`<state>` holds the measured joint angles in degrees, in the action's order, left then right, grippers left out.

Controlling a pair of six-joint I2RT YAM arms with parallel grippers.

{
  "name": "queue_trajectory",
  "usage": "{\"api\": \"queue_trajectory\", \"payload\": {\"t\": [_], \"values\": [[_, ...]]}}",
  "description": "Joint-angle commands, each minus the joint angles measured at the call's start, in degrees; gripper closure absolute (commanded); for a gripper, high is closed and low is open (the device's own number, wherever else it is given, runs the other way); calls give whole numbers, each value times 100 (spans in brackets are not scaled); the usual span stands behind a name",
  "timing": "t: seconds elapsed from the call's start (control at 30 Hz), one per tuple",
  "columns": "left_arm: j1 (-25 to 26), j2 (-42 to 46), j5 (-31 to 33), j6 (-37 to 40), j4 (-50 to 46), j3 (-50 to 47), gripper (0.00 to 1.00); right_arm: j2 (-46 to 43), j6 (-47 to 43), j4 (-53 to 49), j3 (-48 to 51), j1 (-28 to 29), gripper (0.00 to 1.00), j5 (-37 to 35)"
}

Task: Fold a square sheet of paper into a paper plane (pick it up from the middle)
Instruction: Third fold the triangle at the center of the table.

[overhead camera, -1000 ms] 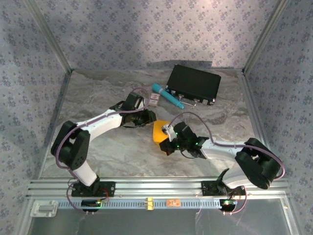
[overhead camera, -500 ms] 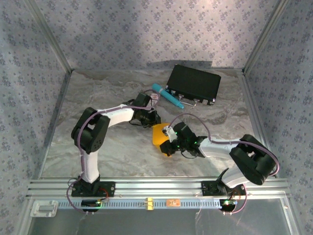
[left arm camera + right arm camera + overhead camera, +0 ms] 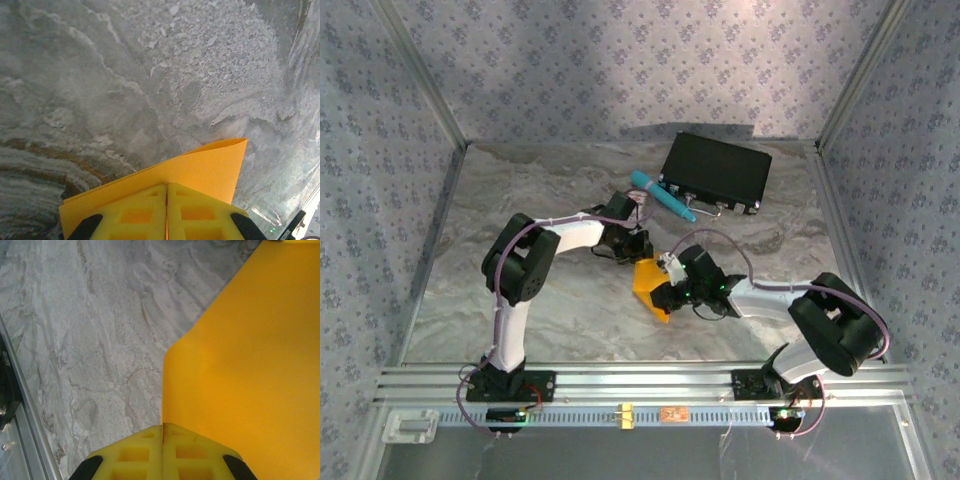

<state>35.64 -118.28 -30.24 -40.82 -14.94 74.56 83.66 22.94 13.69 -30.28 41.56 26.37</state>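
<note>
My L gripper pinches sheet at its 11 o'clock edge, R gripper pinches at 4. Risk: if I pull them apart, thin paper prob. tears or slips.

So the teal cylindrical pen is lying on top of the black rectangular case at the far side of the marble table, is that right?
Not quite. The teal cylindrical pen lies on the marble table beside the black rectangular case, by its near left corner, not on top of it. The top external view shows this; both are indeed at the far side.
</note>
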Motion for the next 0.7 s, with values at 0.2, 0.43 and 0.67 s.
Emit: {"api": "queue_trajectory", "payload": {"t": [0.2, 0.43, 0.67], "values": [[67, -240, 258, 166, -484, 55, 92, 166, -71, -442, -232, -311, 99, -119], [92, -196, 269, 142, -492, 36, 92, 322, -45, -617, -329, -341, 99, -338], [90, -143, 307, 110, -484, 1, 93, 300, 4, -679, -302, -337, 99, -567]]}}
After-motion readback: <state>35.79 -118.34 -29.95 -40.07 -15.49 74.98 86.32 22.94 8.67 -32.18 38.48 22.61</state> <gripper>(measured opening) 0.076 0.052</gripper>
